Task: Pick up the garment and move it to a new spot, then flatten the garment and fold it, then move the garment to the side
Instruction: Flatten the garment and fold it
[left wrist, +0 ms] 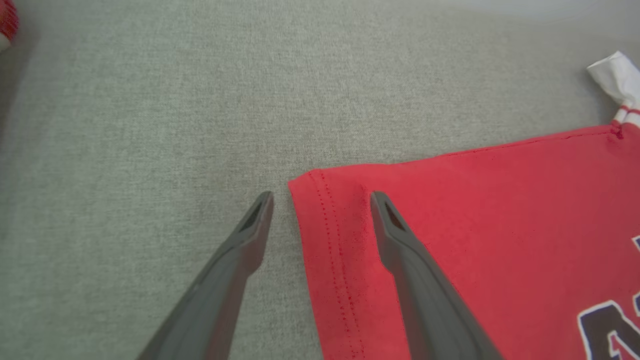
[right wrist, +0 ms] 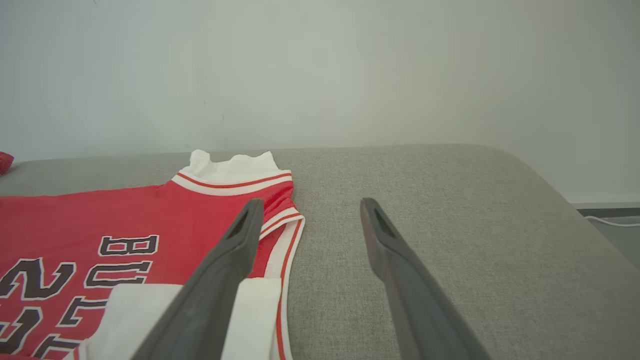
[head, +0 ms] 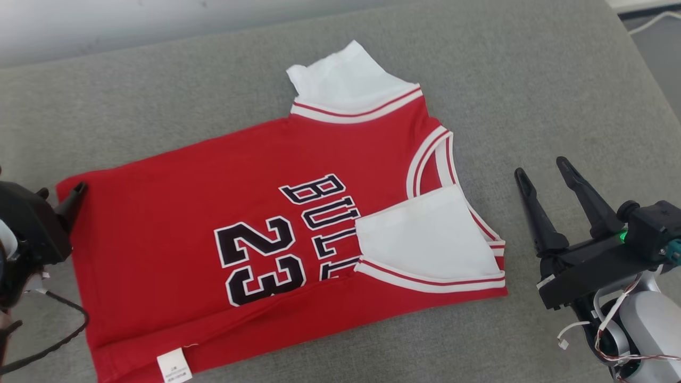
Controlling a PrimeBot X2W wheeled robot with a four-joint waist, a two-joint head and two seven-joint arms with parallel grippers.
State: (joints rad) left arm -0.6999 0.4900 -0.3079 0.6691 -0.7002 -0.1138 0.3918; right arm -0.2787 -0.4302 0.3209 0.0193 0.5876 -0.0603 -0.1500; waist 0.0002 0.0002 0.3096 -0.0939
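Right gripper (head: 540,166): carried two long, dark, tapered fingers (head: 534,210) on a black block (head: 585,271). A green light (head: 621,234) glowed near a teal fitting (head: 674,250). The forearm (head: 646,319) was pale grey, with thin white and red wires (head: 598,332).
Left gripper (left wrist: 322,197): had a black housing (head: 29,229), slot-tipped dark fingers and a looped black cable (head: 82,319).

Bare cushion (head: 532,80) lies open all round the jersey (head: 186,213); a black cable (head: 85,319) loops just beside its hem.

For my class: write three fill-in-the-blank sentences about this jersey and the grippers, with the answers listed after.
1. The jersey is mainly ___ in colour.
2. The number printed on it is ___.
3. The left gripper and the right gripper both stand ___, holding nothing.
Answers: red; 23; open
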